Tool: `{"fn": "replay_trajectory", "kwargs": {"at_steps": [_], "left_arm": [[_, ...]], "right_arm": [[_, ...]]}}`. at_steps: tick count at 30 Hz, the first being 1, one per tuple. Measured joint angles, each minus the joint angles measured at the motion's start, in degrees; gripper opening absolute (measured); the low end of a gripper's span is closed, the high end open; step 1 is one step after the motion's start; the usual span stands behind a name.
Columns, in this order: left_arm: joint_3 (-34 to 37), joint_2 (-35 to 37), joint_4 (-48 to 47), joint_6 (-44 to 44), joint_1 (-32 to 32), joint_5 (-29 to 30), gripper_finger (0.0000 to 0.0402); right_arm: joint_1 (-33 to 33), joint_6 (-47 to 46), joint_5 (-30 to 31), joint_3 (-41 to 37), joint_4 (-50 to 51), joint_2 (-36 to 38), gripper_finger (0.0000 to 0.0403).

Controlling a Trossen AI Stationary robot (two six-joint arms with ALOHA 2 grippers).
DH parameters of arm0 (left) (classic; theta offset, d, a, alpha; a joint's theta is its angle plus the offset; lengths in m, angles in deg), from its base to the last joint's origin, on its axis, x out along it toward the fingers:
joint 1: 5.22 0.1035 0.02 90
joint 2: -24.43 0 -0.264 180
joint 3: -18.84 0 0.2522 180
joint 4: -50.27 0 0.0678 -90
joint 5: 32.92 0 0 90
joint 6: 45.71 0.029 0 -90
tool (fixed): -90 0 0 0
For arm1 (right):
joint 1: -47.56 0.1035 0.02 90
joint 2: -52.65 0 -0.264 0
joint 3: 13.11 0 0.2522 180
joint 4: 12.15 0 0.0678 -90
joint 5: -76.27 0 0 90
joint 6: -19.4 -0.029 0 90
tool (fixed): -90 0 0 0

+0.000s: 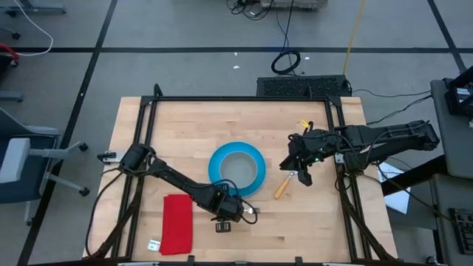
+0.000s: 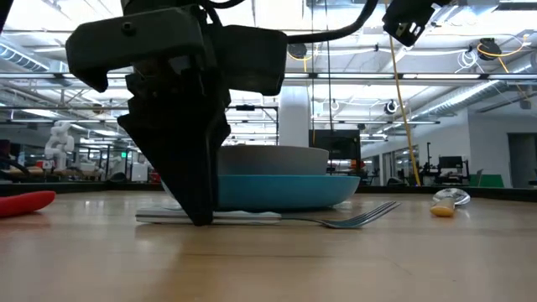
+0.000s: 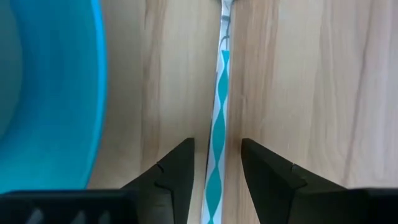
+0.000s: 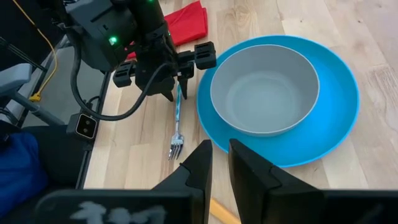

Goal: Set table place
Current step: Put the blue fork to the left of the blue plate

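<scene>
Straddling the fork (image 3: 219,124) handle: left gripper (image 3: 216,163), down at the table (image 1: 318,229) surface just beside the blue plate (image 1: 255,166), near front edge. Fingers (image 3: 176,168) narrowly parted, one on each side of the handle, small gaps visible, so not clamped. Tips look at or just off the wood in the low view; contact can't be confirmed.

Fork flat on the table, handle patterned teal and white, tines (image 4: 176,149) pointing away from the gripper, running alongside the plate rim without touching it.

Plate roughly centre of the table, grey bowl (image 4: 265,90) sitting inside it, upright, roughly centred on the plate.

Right gripper (image 1: 301,171) hovering above the table right of the plate, fingers (image 4: 196,165) slightly apart, holding nothing. Spoon (image 1: 284,185) with orange handle lying flat on the wood just below it, right of the plate, apart from the rim. Handle end faces the camera in the low view.

Red cloth (image 1: 177,223) folded near the front-left corner, well clear of the plate.
</scene>
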Motion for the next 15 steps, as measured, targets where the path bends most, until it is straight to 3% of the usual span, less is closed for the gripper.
{"fn": "replay_trajectory", "kwargs": {"at_steps": [15], "left_arm": [[-0.09, -0.67, 0.15, -0.15, 0.04, 0.07, 0.014]], "right_arm": [[-0.01, 0.0, 0.0, 0.0, 0.02, -0.01, 0.0045]]}}
